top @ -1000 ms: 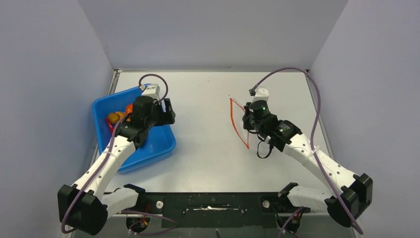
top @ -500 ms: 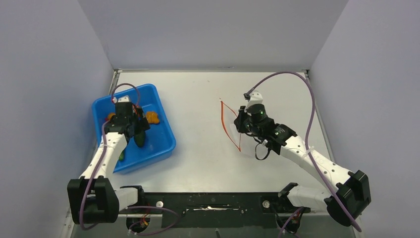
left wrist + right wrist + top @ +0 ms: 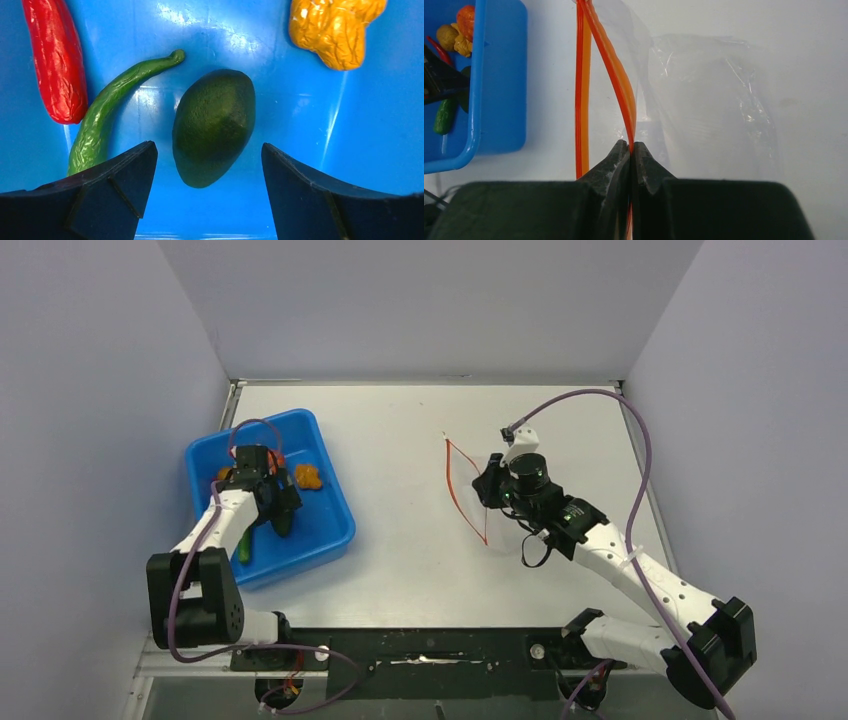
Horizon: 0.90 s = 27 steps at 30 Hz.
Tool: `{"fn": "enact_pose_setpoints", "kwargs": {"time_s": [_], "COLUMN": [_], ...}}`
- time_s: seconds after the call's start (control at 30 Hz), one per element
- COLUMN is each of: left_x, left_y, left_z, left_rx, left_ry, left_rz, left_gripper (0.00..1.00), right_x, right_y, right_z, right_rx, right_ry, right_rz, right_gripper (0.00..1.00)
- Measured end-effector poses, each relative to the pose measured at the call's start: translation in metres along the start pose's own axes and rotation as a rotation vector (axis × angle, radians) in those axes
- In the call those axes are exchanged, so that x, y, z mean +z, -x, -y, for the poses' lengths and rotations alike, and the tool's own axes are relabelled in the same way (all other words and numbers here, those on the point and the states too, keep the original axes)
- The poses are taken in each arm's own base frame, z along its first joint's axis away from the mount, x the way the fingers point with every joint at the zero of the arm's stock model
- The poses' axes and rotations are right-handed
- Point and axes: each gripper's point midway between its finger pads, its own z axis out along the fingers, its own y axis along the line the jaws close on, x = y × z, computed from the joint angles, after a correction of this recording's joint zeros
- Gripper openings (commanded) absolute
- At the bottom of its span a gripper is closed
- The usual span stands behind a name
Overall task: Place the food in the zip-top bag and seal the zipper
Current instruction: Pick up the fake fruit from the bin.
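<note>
The left pincer point(image 3: 207, 150) is held wide open, low inside the blue tray point(image 3: 310, 125), and nothing is grasped yet. The dark green oval piece point(image 3: 214, 127) is framed between its two fingers point(image 3: 115, 190), lying flat on the tray floor. A green chili point(image 3: 107, 120) is lying just beside one finger, a red chili point(image 3: 52, 60) beyond it, and a yellow-brown lump point(image 3: 337, 27) is set well apart on the other side. Across the counter point(image 3: 400, 430), the right pincer point(image 3: 630, 146) is clenched on one lip of the zipper point(image 3: 616, 75). The other lip is seen bowed away, so the mouth of the zip-top bag point(image 3: 704, 100) is held open toward the tray.

The pick of the oval piece is judged to be the step in hand. A straight descent is called for, so that the piece is taken across its narrow width, near its middle. Its smooth, rounded skin may be squeezed out if it is caught near an end. The green chili should be left outside that finger, or two items may be pinched together. The bag's lips are best held apart until food is brought over.
</note>
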Motion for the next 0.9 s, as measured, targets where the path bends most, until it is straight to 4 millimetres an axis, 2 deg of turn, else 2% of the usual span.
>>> {"fn": "enact_pose_setpoints", "kwargs": {"time_s": [0.2, 0.37, 0.47, 0.63, 0.77, 0.9], "left_x": [0.018, 0.026, 0.026, 0.026, 0.022, 0.011], "left_y": [-0.006, -0.005, -0.003, -0.002, 0.000, 0.011], "left_z": [-0.001, 0.001, 0.002, 0.004, 0.005, 0.005], "left_rx": [0.001, 0.002, 0.002, 0.004, 0.000, -0.011], "left_ry": [0.022, 0.022, 0.016, 0.003, -0.006, -0.012], "left_rz": [-0.065, -0.084, -0.081, -0.078, -0.067, -0.016], "left_gripper": [0.73, 0.57, 0.46, 0.38, 0.33, 0.33], "right_x": [0.002, 0.002, 0.002, 0.002, 0.003, 0.003], "right_y": [-0.006, -0.016, -0.017, -0.016, -0.017, -0.017], "right_z": [-0.001, 0.002, 0.001, -0.001, -0.001, -0.003], "right_rx": [0.010, 0.013, 0.014, 0.032, 0.057, 0.090], "right_ry": [0.015, 0.016, 0.023, 0.029, 0.029, 0.028], "right_rz": [-0.001, -0.019, -0.021, -0.020, -0.019, -0.019], "right_gripper": [0.00, 0.00, 0.00, 0.00, 0.00, 0.00]}}
